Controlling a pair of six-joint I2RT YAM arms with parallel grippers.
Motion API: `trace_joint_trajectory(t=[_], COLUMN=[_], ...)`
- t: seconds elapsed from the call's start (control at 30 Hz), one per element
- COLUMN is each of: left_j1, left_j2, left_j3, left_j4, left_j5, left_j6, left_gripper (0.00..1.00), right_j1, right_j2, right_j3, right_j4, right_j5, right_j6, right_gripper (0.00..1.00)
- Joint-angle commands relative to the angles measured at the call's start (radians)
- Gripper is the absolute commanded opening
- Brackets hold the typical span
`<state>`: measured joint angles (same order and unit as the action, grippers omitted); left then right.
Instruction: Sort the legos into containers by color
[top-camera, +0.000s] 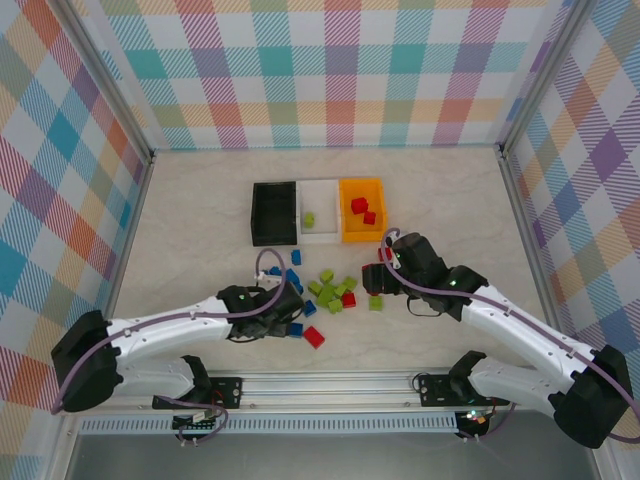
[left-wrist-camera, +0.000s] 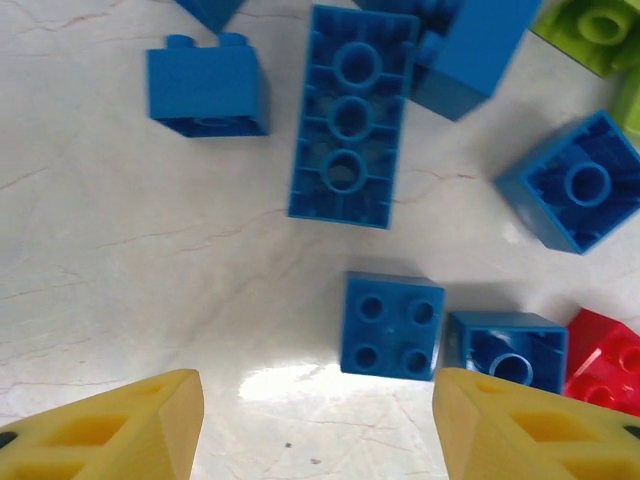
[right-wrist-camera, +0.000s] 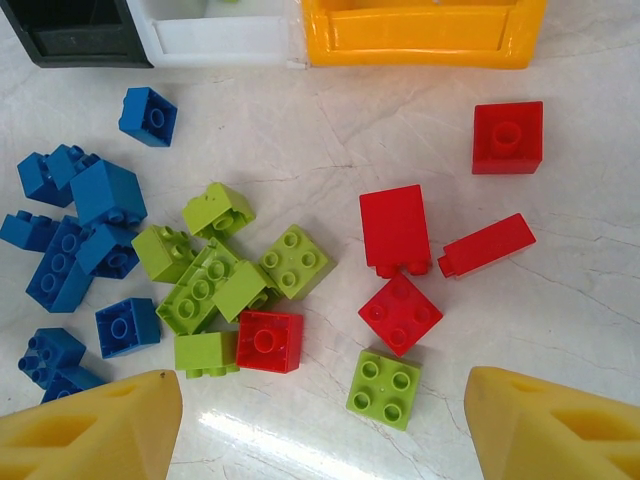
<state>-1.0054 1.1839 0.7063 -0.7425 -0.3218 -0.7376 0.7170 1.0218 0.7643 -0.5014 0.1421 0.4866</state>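
Left end effector (left-wrist-camera: 315, 420) released over blue legos (left-wrist-camera: 392, 325), right end effector (right-wrist-camera: 322, 405) released over red legos (right-wrist-camera: 400, 312), orange container (right-wrist-camera: 420, 45) upper right.

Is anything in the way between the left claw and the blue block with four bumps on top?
Nothing visible. Only bare table lies between the left claw and the four-bump blue block. An upside-down blue block sits close beside it.

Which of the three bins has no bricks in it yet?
The black bin, leftmost in the row, looks empty; the white bin holds a green brick and the orange bin two red bricks.
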Motion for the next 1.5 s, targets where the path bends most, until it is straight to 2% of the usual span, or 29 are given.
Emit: trace_joint_trajectory(t=[0.0, 0.33, 0.7, 0.8, 1.1, 1.3, 1.47], left_j1=[0.032, 0.092, 0.108, 0.108, 0.11, 0.108, 0.077], left_j2=[-0.021, 0.152, 0.238, 0.217, 0.024, -0.02, -0.011], left_j3=[-0.005, 0.05, 0.046, 0.024, -0.009, 0.032, 0.02], left_j4=[0.071, 0.135, 0.177, 0.135, -0.043, -0.029, -0.079], left_j5=[0.024, 0.028, 0.073, 0.066, 0.026, 0.116, 0.133], left_j6=[0.013, 0.051, 0.072, 0.074, 0.042, 0.056, 0.05], left_gripper=[0.64, 0.6, 0.61, 0.6, 0.59, 0.68, 0.68], right_j1=[-0.001, -0.001, -0.001, -0.001, -0.001, -0.001, -0.001], right_j2=[0.003, -0.021, -0.022, -0.026, -0.023, -0.019, -0.019], right_j3=[-0.002, -0.003, -0.009, -0.015, -0.004, 0.007, 0.002], right_j4=[0.015, 0.004, 0.007, 0.005, 0.009, 0.008, 0.01], right_j5=[0.005, 0.013, 0.027, 0.032, 0.036, 0.033, 0.037], right_j6=[0.005, 0.01, 0.008, 0.009, 0.0, 0.0, 0.005], right_gripper=[0.75, 0.75, 0.75, 0.75, 0.75, 0.75, 0.75])
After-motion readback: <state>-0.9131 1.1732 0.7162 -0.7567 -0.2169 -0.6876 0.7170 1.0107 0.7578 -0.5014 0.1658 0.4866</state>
